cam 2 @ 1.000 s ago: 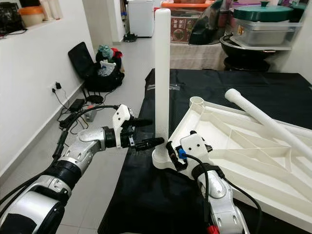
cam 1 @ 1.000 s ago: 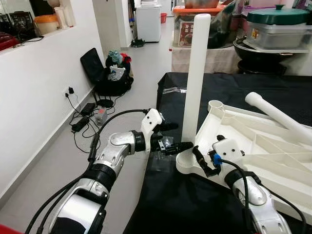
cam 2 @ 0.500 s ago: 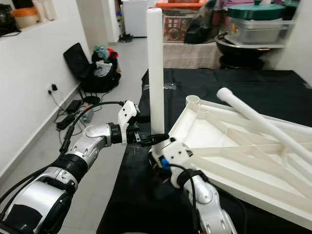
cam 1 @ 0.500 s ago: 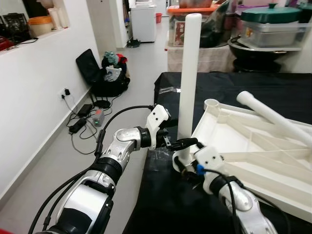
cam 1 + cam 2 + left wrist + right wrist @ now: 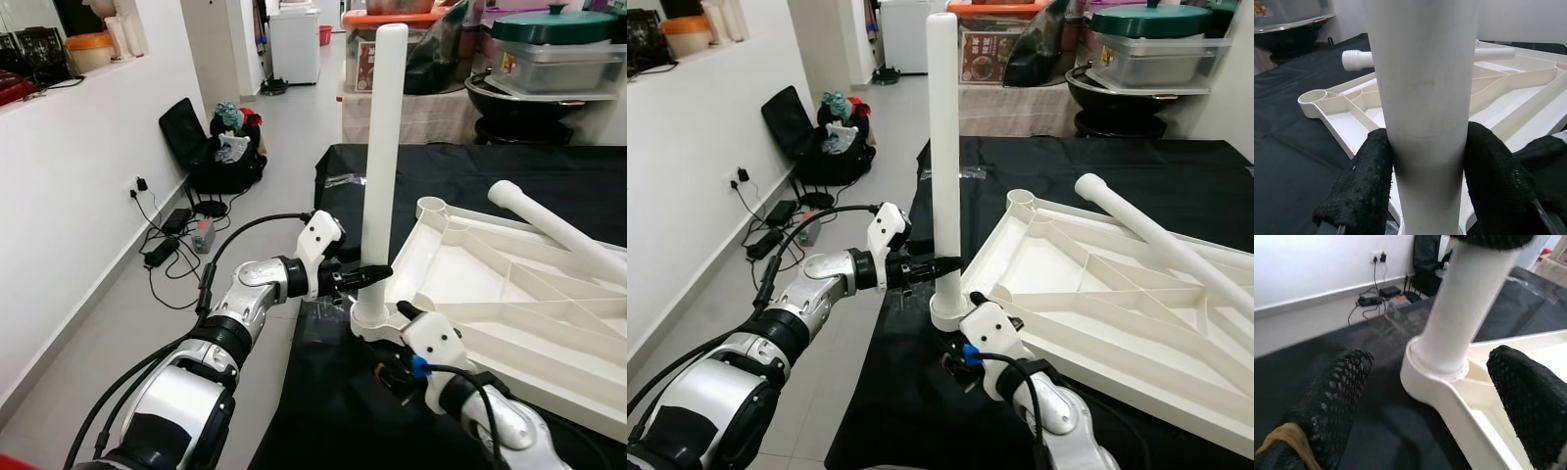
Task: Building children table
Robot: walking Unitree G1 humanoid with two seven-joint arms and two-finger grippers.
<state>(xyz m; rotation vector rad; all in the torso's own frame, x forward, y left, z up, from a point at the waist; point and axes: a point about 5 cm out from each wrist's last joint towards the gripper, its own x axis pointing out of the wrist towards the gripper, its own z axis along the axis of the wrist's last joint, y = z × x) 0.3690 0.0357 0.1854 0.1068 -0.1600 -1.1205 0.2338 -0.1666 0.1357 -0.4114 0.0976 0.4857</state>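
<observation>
Black cloth [image 5: 323,392] – left end effector [image 5: 1425,181] clamps leg [image 5: 1425,98].

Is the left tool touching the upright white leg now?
Touching. In the left wrist view both black fingers press against the sides of the upright white leg, with no gap; the left tool grips it.

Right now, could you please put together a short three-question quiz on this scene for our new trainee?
1. True or false: the left gripper is shut on the upright leg.
2. Where does the second leg lie?
A. across the upturned tabletop
B. on the floor
3. Fill in: the right gripper is ____, near the corner socket.

Key: 1 true; 2 A; 3 open.
</observation>
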